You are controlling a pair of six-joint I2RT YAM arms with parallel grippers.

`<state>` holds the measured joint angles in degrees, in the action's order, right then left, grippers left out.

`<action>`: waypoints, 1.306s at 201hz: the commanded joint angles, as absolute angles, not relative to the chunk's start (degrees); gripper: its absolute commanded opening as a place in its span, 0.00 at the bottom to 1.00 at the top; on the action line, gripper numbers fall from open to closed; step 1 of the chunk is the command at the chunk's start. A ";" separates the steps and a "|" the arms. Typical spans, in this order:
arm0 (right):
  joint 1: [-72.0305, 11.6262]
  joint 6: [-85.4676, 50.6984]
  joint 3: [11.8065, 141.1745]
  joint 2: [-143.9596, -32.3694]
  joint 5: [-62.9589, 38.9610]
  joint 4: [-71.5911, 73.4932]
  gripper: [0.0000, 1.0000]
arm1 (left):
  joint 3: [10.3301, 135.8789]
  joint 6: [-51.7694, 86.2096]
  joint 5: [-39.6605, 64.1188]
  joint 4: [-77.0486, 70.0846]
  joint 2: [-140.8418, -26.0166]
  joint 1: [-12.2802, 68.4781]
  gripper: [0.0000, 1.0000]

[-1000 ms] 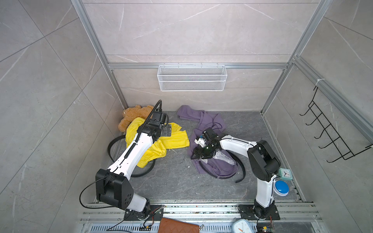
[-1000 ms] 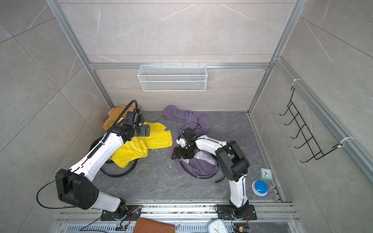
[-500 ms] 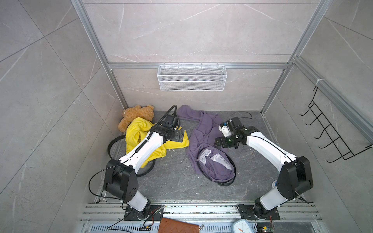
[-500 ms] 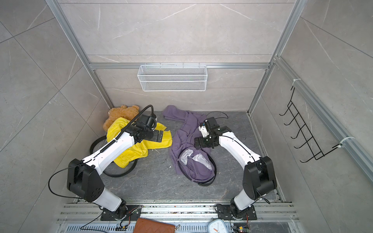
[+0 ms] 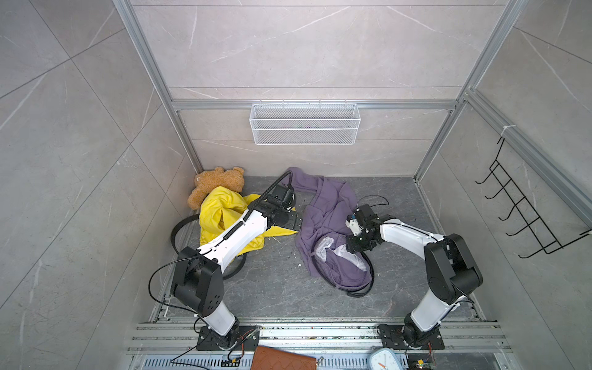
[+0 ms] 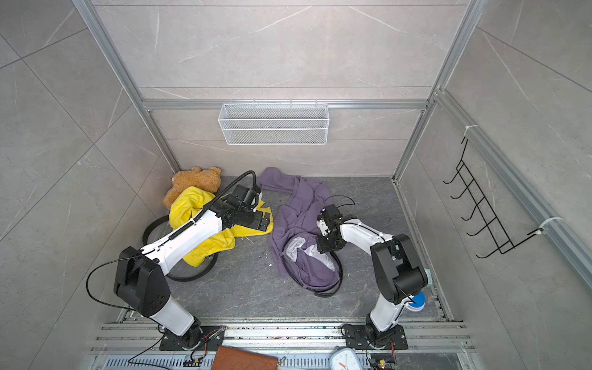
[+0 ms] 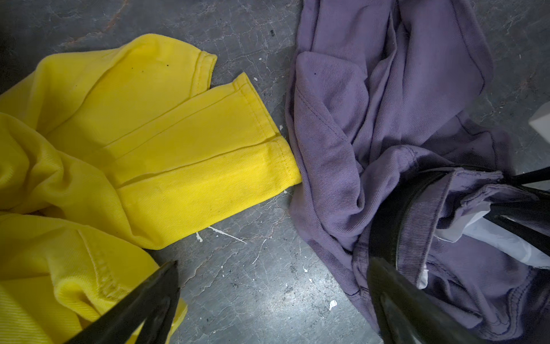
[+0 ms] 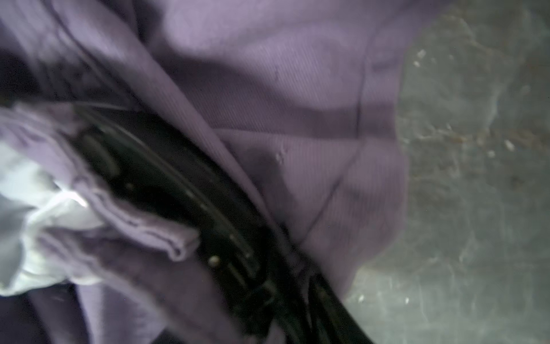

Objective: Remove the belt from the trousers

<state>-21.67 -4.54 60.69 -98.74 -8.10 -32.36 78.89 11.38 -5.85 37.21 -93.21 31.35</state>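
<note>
Brings the right gripper [image 5: 350,248] back from the far right down onto the waistband of the crumpled purple cotton trousers [image 5: 323,217], right side, by the white pocket lining [image 5: 333,253]. Cannot tell from the blurred wrist view whether its jaws stand apart or pinch the glossy black belt [image 8: 184,190]. Leaves that belt ringing the waist, seemingly still partly in the loops, loose end on the grey stone floor [image 5: 272,282] at the near side. Swings the left gripper [image 7: 273,263] rightward off the yellow trousers [image 7: 148,143], jaws wide apart, empty, just beside the purple cloth. Reads as a fresh grab at the belt; part of it is already out of the loops.
</note>
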 commanded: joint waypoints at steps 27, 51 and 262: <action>-22.94 -2.11 57.27 -91.89 -7.16 -27.61 0.07 | 82.04 12.20 -5.07 36.74 -93.36 31.55 1.00; -25.40 0.59 56.28 -86.04 -3.58 -23.91 0.02 | 82.59 11.59 -1.36 36.03 -93.04 31.55 1.00; -36.39 9.67 61.79 -68.97 12.39 -11.36 0.00 | 70.63 4.11 -10.40 11.69 -82.87 47.09 1.00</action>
<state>-34.70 11.20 59.24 -72.29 12.25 -14.55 69.34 2.81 -4.27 20.40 -83.20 47.33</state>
